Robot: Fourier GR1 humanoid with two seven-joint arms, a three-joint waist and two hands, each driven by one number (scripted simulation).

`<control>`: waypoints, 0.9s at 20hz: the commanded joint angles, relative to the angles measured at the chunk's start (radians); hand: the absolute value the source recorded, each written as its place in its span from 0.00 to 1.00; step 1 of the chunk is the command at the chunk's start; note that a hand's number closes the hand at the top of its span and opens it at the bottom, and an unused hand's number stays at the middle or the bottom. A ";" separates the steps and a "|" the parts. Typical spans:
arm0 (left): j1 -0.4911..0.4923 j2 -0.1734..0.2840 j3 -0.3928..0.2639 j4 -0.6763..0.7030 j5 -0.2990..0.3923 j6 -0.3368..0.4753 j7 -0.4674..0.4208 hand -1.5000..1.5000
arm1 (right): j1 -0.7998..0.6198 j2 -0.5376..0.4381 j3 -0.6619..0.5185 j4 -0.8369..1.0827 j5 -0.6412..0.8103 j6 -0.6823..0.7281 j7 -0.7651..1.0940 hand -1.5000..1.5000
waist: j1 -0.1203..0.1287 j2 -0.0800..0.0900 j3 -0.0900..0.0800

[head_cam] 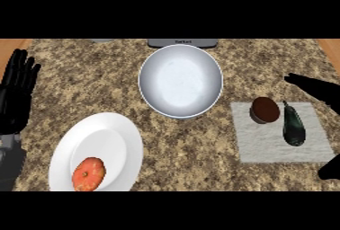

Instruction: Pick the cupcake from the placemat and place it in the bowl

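At the far left edge we see the left hand [19, 85], black, resting with its fingers straight and pointing up, holding nothing. Next to the right, near the lower edge, lies a white plate [123, 134], smooth and glossy with a raised rim and a shallower well; in the lower part of that well sits a round orange tomato-like fruit [89, 174] with a mottled skin. Further right and toward the top we find the bowl [181, 81], white to pale grey, oval as seen here, with a thin bright rim and a smooth, softly shaded inside that holds nothing. Behind it, touching the upper edge, a grey object [182, 42] shows only in part, and we cannot tell what it is. All of this stands on a surface [86, 67] of speckled brown and beige stone. To the right lies the placemat [279, 143], a pale grey rectangle with a faint woven texture. On its upper left part sits the cupcake [264, 110], round with a dark brown top. Just beside it lies a dark green, elongated, glossy vegetable [293, 128], narrower at its top end. At the right edge the right hand [319, 90] spreads open around the mat, fingers above and thumb below, gripping nothing and apart from the cupcake.
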 commanded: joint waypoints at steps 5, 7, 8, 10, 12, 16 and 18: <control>-0.005 -0.028 0.003 -0.026 -0.033 -0.010 0.038 0.50 | 0.015 0.162 0.021 0.140 0.175 0.066 -0.059 0.00 | 0.007 0.001 0.001; 0.008 -0.011 0.023 -0.047 -0.024 -0.023 0.049 0.50 | -0.014 0.218 0.052 0.195 0.224 0.059 -0.057 0.00 | 0.015 0.002 0.001; 0.017 -0.022 0.053 0.038 -0.016 -0.072 -0.051 0.50 | -0.002 0.231 0.015 0.175 0.233 0.065 -0.070 0.00 | 0.006 0.002 0.001; -0.014 -0.025 0.040 -0.042 -0.026 -0.028 0.065 0.50 | 0.036 0.239 -0.009 0.212 0.254 0.083 -0.114 0.00 | 0.004 0.000 0.001; 0.029 -0.048 0.047 -0.013 -0.034 -0.053 -0.016 0.50 | 0.069 0.297 0.026 0.200 0.310 0.054 -0.082 0.00 | 0.002 0.000 0.001; -0.017 -0.050 0.043 -0.086 -0.067 -0.004 0.091 0.50 | 0.041 0.311 -0.039 0.318 0.383 0.073 -0.192 0.00 | 0.003 0.000 0.001; -0.012 -0.057 0.049 -0.038 -0.068 -0.025 0.063 0.50 | 0.060 0.342 -0.004 0.413 0.475 0.011 -0.295 0.00 | 0.005 0.001 0.001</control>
